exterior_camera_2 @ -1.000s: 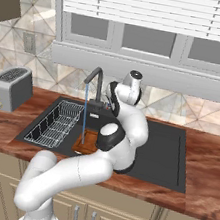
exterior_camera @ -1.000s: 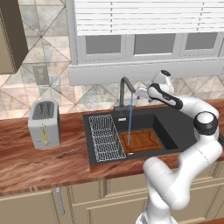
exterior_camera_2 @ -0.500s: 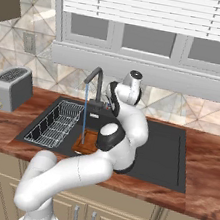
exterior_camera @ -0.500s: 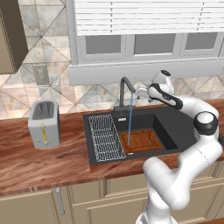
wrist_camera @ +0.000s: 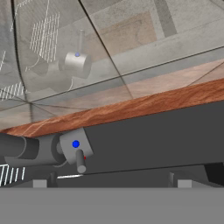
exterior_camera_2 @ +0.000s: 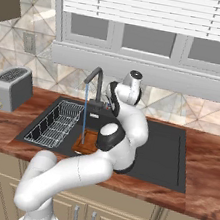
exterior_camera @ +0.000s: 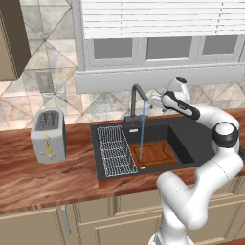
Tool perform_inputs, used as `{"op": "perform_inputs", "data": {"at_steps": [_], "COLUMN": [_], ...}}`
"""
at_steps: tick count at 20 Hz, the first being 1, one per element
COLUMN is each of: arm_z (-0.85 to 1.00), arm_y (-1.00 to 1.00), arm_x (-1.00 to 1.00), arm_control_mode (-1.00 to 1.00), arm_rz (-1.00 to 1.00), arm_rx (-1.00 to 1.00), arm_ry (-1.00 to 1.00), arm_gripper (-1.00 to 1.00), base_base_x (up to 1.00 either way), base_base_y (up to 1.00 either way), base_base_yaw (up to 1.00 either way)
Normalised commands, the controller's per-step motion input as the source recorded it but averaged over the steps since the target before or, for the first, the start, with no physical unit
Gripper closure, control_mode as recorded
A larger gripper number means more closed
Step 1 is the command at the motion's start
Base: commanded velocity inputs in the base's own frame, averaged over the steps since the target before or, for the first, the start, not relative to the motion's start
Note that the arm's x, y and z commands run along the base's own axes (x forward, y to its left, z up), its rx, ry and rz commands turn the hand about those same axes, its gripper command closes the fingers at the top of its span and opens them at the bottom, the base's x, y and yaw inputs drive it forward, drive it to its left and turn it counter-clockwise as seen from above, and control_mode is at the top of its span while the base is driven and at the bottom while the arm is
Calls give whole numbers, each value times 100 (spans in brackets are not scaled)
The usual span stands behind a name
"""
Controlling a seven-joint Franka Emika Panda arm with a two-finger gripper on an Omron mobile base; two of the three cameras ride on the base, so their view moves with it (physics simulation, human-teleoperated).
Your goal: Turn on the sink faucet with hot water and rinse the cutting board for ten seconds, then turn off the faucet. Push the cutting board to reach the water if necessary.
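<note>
Tool (exterior_camera: 154, 101) wide open, empty, centre frame beside sink faucet (exterior_camera: 136, 103). Water (exterior_camera: 142, 131) hits cutting board (exterior_camera: 154, 153). Board likely stiff, wet-slippery; push its edge.

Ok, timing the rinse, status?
Pincer open beside faucet. Water hitting cutting board in sink. Nothing blocking.

A reddish-brown wood-grain countertop (exterior_camera: 52, 174) is carrying a silver two-slot toaster (exterior_camera: 48, 135) at its left end and a large rectangular matte black sink (exterior_camera: 191, 125) set into its middle.
</note>
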Motion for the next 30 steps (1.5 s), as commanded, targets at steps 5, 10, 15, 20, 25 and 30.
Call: {"op": "perform_inputs", "data": {"at_steps": [5, 10, 15, 20, 25, 30], "arm_z": [0, 0, 0, 0, 0, 0], "arm_y": [0, 0, 0, 0, 0, 0], "arm_x": [0, 0, 0, 0, 0, 0], "arm_control_mode": [-100, -100, -100, -100, -100, -100], "arm_rz": [0, 0, 0, 0, 0, 0], "arm_rx": [0, 0, 0, 0, 0, 0], "arm_ry": [0, 0, 0, 0, 0, 0], "arm_gripper": [-100, -100, -100, -100, -100, -100], "base_base_x": [0, 0, 0, 0, 0, 0], "base_base_y": [0, 0, 0, 0, 0, 0], "base_base_yaw": [0, 0, 0, 0, 0, 0]}}
